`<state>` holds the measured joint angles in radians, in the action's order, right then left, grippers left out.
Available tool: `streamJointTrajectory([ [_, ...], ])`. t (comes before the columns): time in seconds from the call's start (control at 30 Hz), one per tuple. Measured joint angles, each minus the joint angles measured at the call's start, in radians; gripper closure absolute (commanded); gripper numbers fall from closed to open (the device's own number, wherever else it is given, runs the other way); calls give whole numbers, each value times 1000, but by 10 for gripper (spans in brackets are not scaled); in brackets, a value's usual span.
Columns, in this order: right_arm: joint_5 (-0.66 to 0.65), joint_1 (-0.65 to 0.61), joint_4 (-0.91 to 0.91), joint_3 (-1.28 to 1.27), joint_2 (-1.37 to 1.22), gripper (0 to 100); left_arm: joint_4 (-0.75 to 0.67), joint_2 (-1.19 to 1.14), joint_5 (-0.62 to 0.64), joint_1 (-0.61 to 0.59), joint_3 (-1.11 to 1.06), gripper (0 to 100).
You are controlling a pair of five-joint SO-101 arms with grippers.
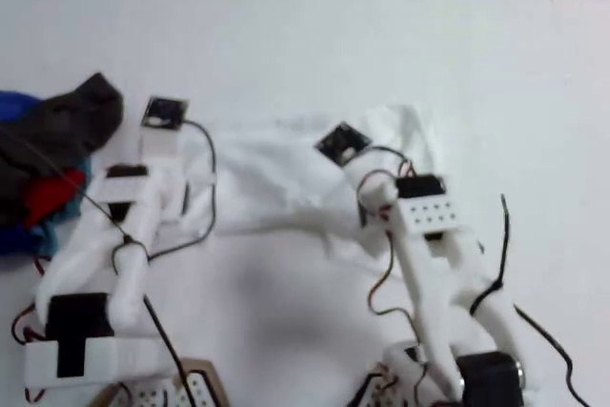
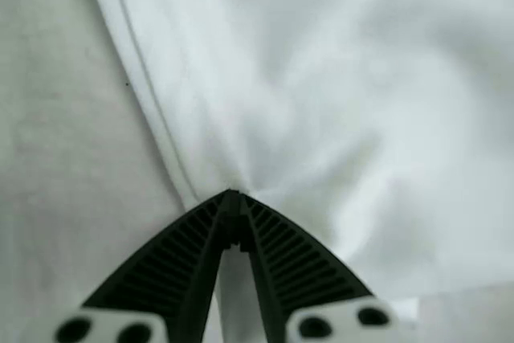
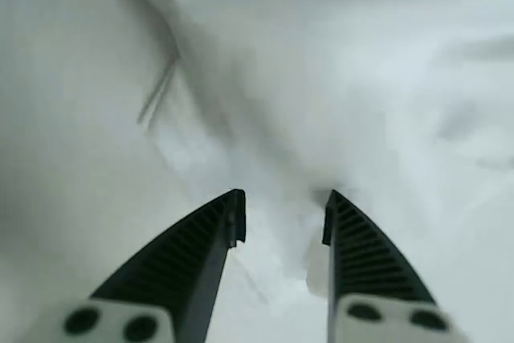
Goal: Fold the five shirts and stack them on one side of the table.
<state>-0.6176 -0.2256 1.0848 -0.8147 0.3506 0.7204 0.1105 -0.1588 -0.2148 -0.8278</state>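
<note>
Unfolded pile of shirts (image 1: 52,154) (dark grey, red, blue) heaped on the table (image 1: 305,35), on the outer side of the left gripper (image 2: 231,198), near it but apart. Left jaws are pressed together on a pinch of the white shirt (image 1: 267,183), right at its hemmed edge (image 2: 152,118); the cloth puckers toward the tips. The white shirt lies spread and rumpled on the table between the two grippers, one end at each. At the right gripper (image 3: 281,214): jaws spread, tips down at the cloth with a ridge of white fabric between them, not yet closed on it. Judgement: step in hand is the first fold of the white shirt, grasp stage, with one side secured and the other pending; no folded stack to be seen, so the task looks early. Next move calls for the right jaws to close on their ridge, then both arms to lift together and carry the held edge across the shirt evenly, keeping tension between the grips so the cloth neither sags nor twists. Risk: a thin pinch at the hem may slip on lifting
</note>
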Motion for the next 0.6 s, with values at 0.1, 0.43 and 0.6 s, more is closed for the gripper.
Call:
streamJointTrajectory([
  [0.1,2,2,-101,0,-107,847,0,0,0,0,0,974],
  [0.43,2,80,-110,215,-296,967,-3,0,0,0,0,974],
  [0.6,2,143,2,292,-244,979,-3,0,0,0,0,974],
])
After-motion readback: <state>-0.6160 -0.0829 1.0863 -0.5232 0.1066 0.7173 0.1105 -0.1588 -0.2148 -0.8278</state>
